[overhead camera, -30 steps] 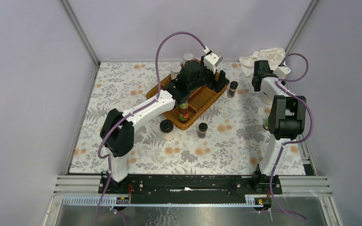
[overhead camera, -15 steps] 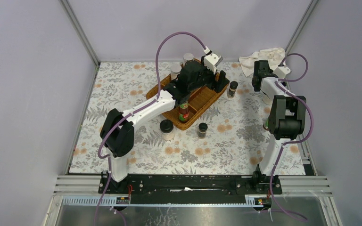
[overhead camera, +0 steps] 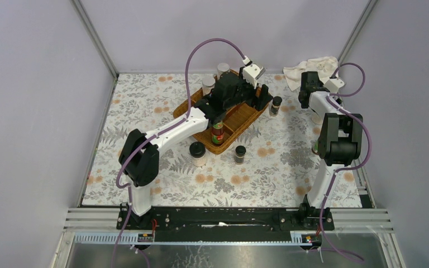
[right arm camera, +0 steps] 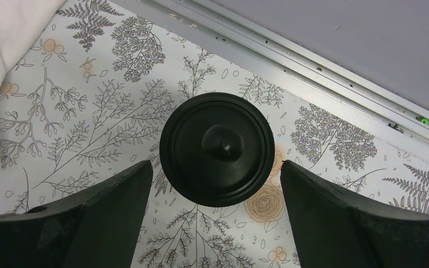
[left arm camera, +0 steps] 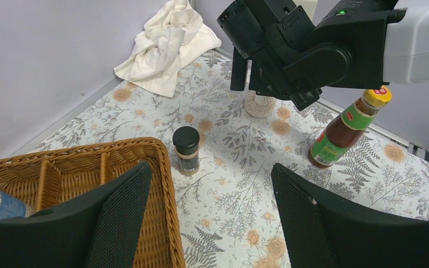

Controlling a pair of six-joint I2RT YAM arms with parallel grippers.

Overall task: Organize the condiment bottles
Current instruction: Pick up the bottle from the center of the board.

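Observation:
My right gripper [right arm camera: 215, 170] hangs open straight above a wide black-lidded jar [right arm camera: 217, 148], one finger on each side of the lid and neither touching it. This jar [overhead camera: 317, 118] stands at the far right of the table. My left gripper [left arm camera: 212, 218] is open and empty at the right end of the wicker tray [left arm camera: 156, 167]. A small dark spice jar [left arm camera: 186, 149] stands just beyond it on the table. A red sauce bottle with a yellow cap [left arm camera: 346, 127] stands farther right. Another sauce bottle [overhead camera: 218, 133] stands in the tray.
A white cloth [overhead camera: 313, 67] lies in the far right corner. Two shakers [overhead camera: 208, 84] stand at the tray's far end. Another black-lidded jar [overhead camera: 198, 152] and a small spice jar [overhead camera: 239, 153] stand on the table in front of the tray.
My right gripper's jaws have spread wide around the black-lidded jar. My left gripper has barely moved.

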